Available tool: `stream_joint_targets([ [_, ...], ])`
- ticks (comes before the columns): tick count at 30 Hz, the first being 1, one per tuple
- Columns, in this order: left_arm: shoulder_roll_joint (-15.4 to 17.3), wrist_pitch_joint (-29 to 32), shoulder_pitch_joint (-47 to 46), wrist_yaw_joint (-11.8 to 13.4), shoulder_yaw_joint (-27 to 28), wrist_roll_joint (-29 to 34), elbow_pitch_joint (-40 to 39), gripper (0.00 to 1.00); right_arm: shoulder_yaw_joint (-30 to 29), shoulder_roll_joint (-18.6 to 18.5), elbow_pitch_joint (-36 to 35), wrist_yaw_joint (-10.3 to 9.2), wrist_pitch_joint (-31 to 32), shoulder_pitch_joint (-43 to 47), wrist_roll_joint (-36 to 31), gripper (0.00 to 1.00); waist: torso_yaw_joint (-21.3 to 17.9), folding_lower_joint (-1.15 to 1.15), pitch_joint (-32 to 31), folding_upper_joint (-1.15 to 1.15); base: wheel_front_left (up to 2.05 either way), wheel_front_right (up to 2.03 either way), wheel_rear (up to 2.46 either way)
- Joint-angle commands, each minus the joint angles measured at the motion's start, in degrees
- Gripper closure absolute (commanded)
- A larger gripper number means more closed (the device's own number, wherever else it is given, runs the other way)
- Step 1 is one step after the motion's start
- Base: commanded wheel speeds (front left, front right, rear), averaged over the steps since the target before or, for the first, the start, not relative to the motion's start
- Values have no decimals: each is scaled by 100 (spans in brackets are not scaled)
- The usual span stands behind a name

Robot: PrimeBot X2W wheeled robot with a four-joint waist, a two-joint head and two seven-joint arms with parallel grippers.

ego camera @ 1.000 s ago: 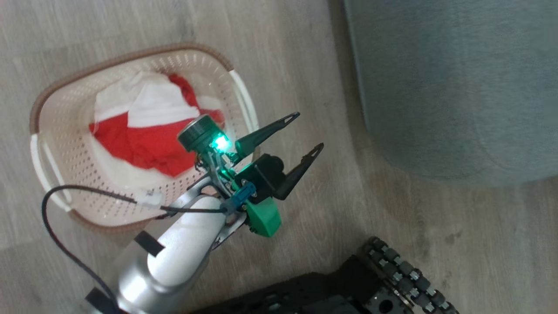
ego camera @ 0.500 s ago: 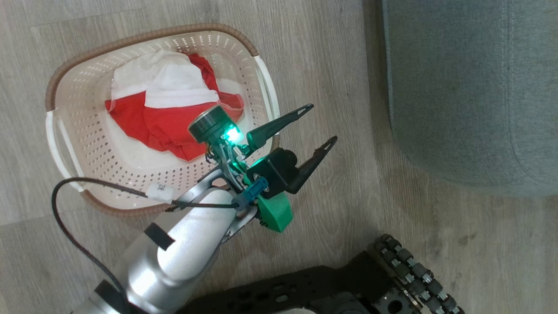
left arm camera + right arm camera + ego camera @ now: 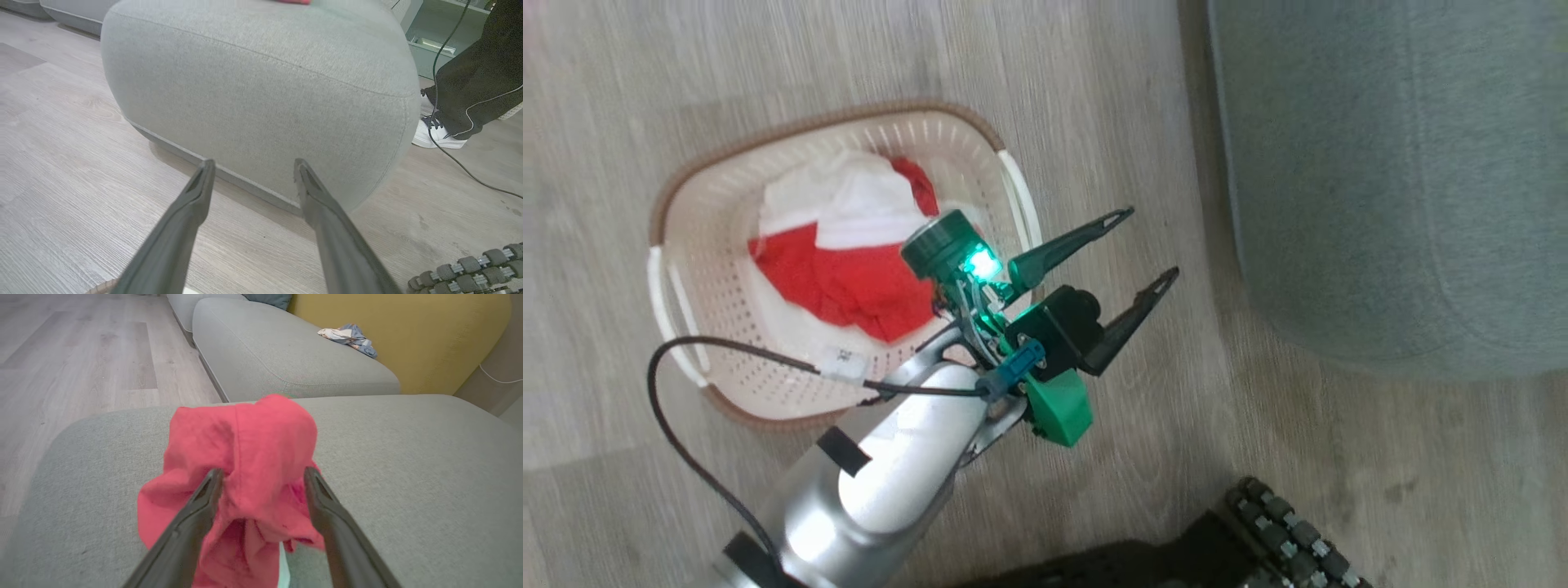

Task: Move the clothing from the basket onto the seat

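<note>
The seat [image 3: 1380, 163] is the big grey-green cushion, and on its top sits one red garment [image 3: 245, 445], bunched in a loose heap. The right fingers [image 3: 196, 510] stand spread wide on either side of that heap, released, with the cloth sagging between them. Whether any fold catches on a finger cannot be told. Beyond the seat, the right wrist view shows a second grey cushion [image 3: 286, 355] against a yellow backrest [image 3: 408, 335], with a small crumpled blue and white cloth [image 3: 347, 335] lying on it.

The basket [image 3: 715, 245] stands on the wooden floor [image 3: 1094, 82], off the seat and well apart from its side. Inside it the rest of the clothing [image 3: 849, 282] lies crumpled, red with white parts, covering much of the bottom. The left fingers [image 3: 1070, 241] hang over the floor between the basket and the seat, just past the basket's white handle [image 3: 1017, 196], and point toward the seat. They are spread wide and hold nothing. In the left wrist view the seat's rounded side shows between their tips. At the far corner of the seat in that view, a person's dark trouser leg [image 3: 470, 81] and white shoe [image 3: 437, 136] stand on the floor, and a thin cable [image 3: 461, 163] trails past them.
</note>
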Motion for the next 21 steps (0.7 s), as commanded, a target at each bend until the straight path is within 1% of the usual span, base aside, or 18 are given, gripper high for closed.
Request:
stream_joint_targets([
  [1,-74,-28,148,42,124,-33,-173,0,43,-290,-182,-1,-37,354,26,0,3,0,-348,0,0,0,0],
  [4,-120,-28,279,43,196,-113,-191,0,183,-371,-461,-1,-37,670,33,0,7,0,-716,0,0,0,0],
  [7,-152,-28,434,60,315,-170,-240,0,353,-459,-895,-1,-37,1000,-28,0,34,0,-1079,0,0,0,0],
  [14,-182,-28,973,257,826,-210,-468,0,276,-458,-2140,-1,-37,1796,-77,0,111,0,-1883,0,0,0,0],
  [21,-199,-28,1506,661,1574,-194,-876,0,177,-247,-3650,-1,-37,2712,-112,0,377,0,-2472,0,0,0,0],
])
